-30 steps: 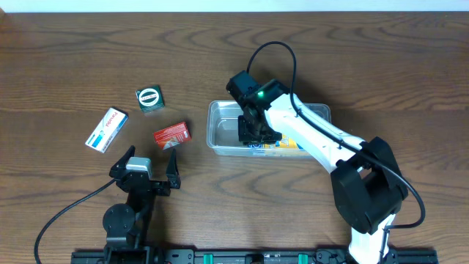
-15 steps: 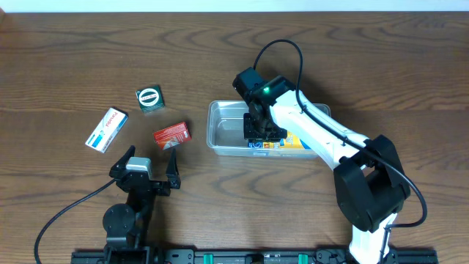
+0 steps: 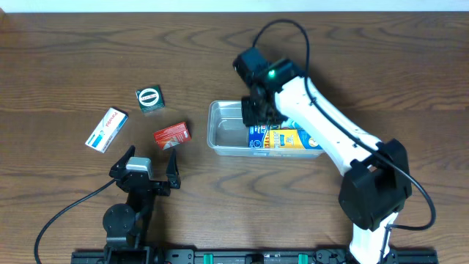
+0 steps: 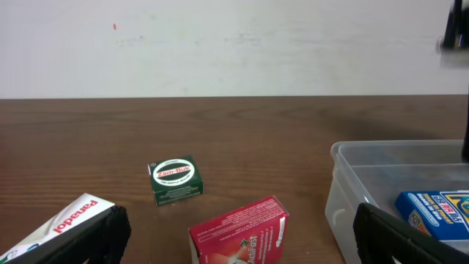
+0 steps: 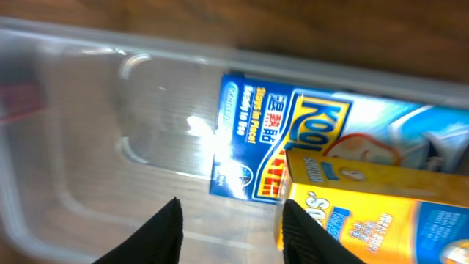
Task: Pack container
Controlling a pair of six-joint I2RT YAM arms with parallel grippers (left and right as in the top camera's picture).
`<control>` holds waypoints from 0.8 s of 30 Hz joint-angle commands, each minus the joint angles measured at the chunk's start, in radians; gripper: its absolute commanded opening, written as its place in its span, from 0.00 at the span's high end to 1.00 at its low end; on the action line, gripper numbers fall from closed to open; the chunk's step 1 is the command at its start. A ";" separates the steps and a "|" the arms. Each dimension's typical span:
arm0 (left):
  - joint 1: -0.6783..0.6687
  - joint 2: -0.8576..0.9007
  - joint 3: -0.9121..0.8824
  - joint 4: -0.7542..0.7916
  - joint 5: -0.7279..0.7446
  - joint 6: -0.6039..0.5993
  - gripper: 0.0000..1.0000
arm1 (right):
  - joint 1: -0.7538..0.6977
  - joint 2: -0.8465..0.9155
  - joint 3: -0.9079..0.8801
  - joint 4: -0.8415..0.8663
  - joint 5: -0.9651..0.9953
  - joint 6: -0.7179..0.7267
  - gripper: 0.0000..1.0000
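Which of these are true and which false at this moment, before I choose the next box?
1. A blue box lies inside the container. True.
2. The red box is in the container. False: it lies on the table, left of the container.
3. The right jaws are open with nothing between them. True.
4. The left jaws grip the green box. False: they are open and empty, and the green box sits on the table apart from them.
5. The white box is outside the container. True.
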 commanded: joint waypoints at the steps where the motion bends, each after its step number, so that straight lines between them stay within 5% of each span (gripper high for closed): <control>1: 0.003 -0.006 -0.021 -0.029 0.002 0.006 0.02 | -0.011 0.005 0.127 -0.048 0.018 -0.060 0.55; 11: 0.003 -0.006 -0.021 -0.029 0.002 0.006 0.02 | -0.222 0.004 0.403 -0.251 0.021 -0.096 0.45; 17: 0.003 -0.006 -0.021 -0.029 0.002 0.006 0.02 | -0.422 0.004 0.411 -0.303 0.021 -0.095 0.13; 24: 0.003 -0.006 -0.021 -0.029 0.002 0.006 0.02 | -0.588 0.004 0.410 -0.371 0.056 -0.103 0.01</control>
